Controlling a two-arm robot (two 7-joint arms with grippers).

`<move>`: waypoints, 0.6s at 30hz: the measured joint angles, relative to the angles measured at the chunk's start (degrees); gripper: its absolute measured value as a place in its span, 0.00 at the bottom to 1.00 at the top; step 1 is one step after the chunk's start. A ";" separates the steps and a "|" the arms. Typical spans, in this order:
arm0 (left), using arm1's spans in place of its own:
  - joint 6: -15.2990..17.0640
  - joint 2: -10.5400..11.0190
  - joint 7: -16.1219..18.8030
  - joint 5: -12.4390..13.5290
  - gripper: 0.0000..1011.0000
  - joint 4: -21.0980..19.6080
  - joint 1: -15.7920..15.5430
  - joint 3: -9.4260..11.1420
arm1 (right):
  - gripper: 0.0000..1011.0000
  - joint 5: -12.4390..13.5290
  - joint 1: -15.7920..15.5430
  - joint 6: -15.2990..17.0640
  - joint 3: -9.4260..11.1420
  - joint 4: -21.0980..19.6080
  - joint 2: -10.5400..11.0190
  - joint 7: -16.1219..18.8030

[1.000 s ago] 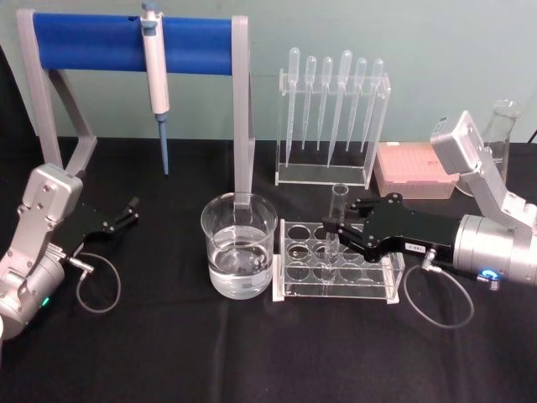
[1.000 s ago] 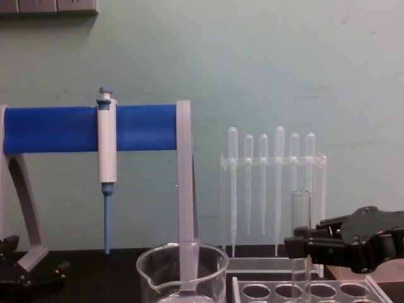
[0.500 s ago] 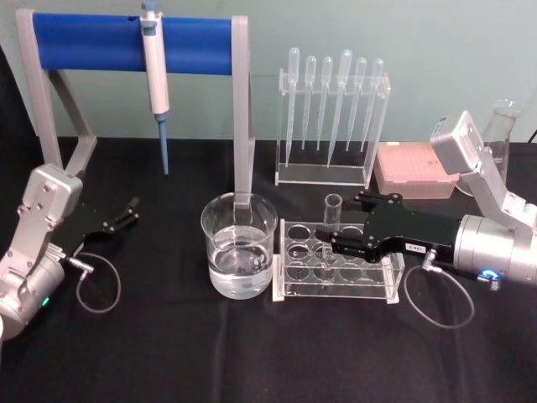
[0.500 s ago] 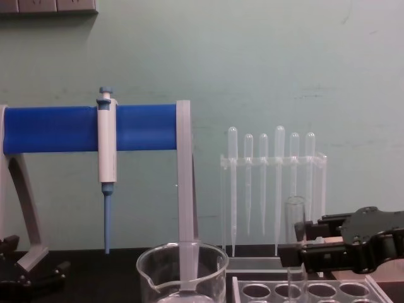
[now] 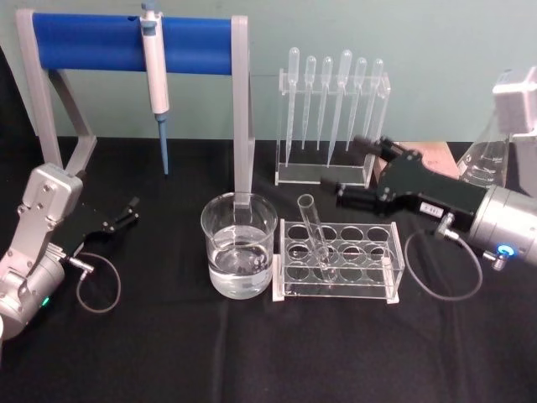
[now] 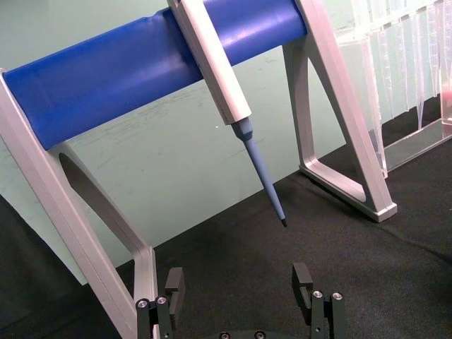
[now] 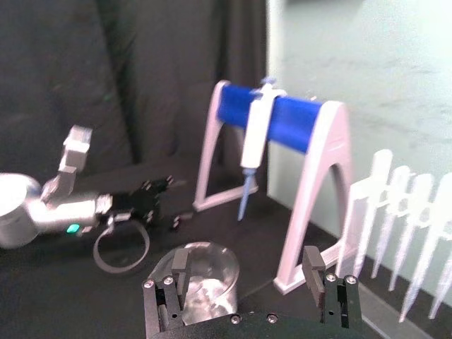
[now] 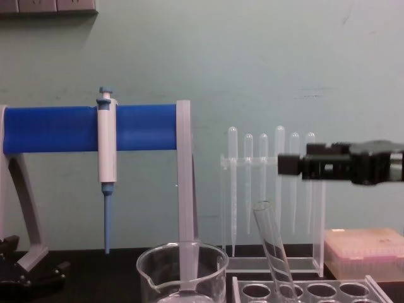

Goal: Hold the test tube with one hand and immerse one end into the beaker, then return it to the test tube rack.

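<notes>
Right gripper has let go and lifted away with fingers apart, leaving the test tube leaning in the rack, so the return looks done.

Lab bench setup. Black cloth table against a plain pale green wall. Lab gear all over: micropipette hanging on a blue-barred stand, clear rack of plastic pipettes, glass beaker with clear liquid, clear multi-hole tube rack with a test tube leaning in it, pink tip box, conical flask at the far right. Two robot arms at the bench: left gripper and right gripper, so a robotics test lab with chemistry glassware.
</notes>
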 joint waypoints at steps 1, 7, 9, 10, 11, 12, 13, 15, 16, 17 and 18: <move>0.00 0.00 0.00 0.00 0.99 0.00 0.00 0.00 | 0.99 0.27 -0.24 -0.13 0.35 -0.15 -0.17 -0.58; 0.00 0.00 0.00 0.00 0.99 0.00 0.00 0.00 | 0.99 0.49 -2.06 -1.27 2.76 -0.01 -2.30 -7.25; 0.00 0.00 0.00 0.00 0.99 0.00 0.00 0.00 | 0.99 -0.51 -2.84 -2.13 3.62 0.63 -3.54 -10.11; 0.00 0.00 0.00 0.00 0.99 0.00 0.00 0.00 | 0.99 -0.94 -3.07 -2.45 3.89 0.89 -3.97 -11.21; 0.00 0.00 0.00 0.00 0.99 0.00 0.00 0.00 | 0.99 -1.45 -3.31 -2.86 4.14 1.22 -4.49 -12.27; 0.00 0.00 0.00 0.00 0.99 0.00 0.00 0.00 | 0.99 -2.48 -3.71 -3.71 4.56 2.00 -5.48 -14.14; 0.00 0.00 0.00 0.00 0.99 0.00 0.00 0.00 | 0.99 -3.05 -3.88 -4.19 4.75 2.43 -5.91 -14.97; 0.00 0.00 0.00 0.00 0.99 0.00 0.00 0.00 | 0.99 -4.17 -4.15 -5.25 5.05 3.28 -6.80 -16.58; 0.00 0.00 0.00 0.00 0.99 0.00 0.00 0.00 | 0.99 -5.36 -4.37 -6.35 5.31 4.16 -7.64 -18.06; 0.00 0.00 0.00 0.00 0.99 0.00 0.00 0.00 | 0.99 -5.93 -4.46 -6.85 5.41 4.50 -7.94 -18.68; 0.00 0.00 0.00 0.00 0.99 0.00 0.00 0.00 | 0.99 -7.32 -4.76 -8.11 5.64 5.33 -8.80 -20.22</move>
